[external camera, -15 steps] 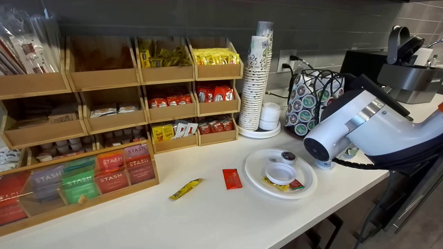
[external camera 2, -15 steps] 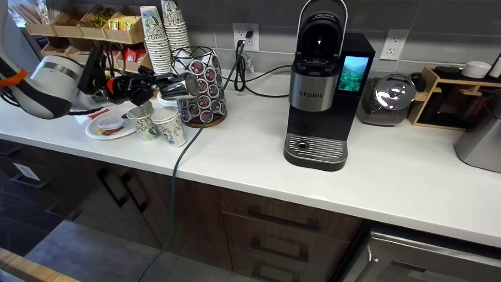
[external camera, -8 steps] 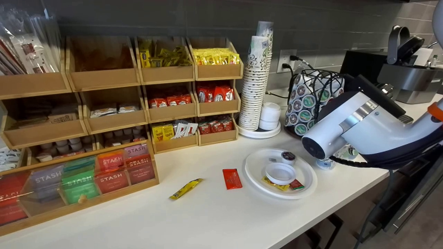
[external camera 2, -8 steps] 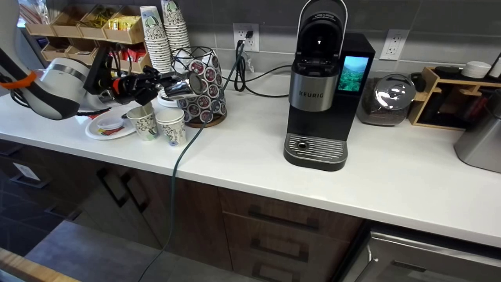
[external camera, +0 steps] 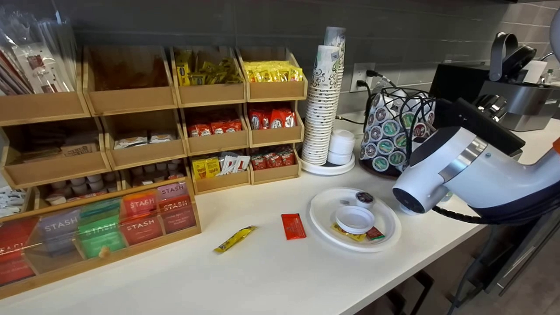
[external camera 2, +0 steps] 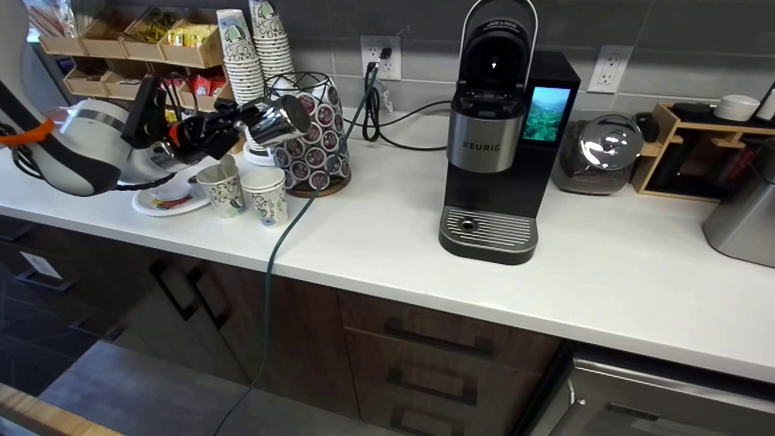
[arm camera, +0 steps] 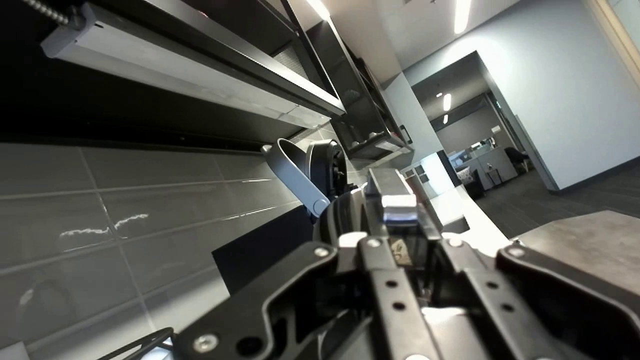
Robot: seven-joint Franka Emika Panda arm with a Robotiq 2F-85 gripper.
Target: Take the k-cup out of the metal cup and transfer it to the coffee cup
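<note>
The surface (external camera 2: 375,221) is bearing a pod rack (external camera 2: 334,186); paper cups (external camera 2: 266,203) are standing near the rack, and the jaws are gripping the metal cup (external camera 2: 283,122), tilted near the rack's upper half; whether the cup is holding a k-cup, I cannot tell.

Metal cup (external camera 2: 275,126) now at a steeper tilt

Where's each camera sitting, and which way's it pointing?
An exterior view: above white counter, facing tiered wooden bins; white robot arm at right.
An exterior view: before the counter, facing silver-black coffee maker; arm, black gripper holding shiny metal cup.
Wrist view: on the wrist, past gripper, along grey tiled wall toward doorway.
Both exterior views share coffee maker, arm.
</note>
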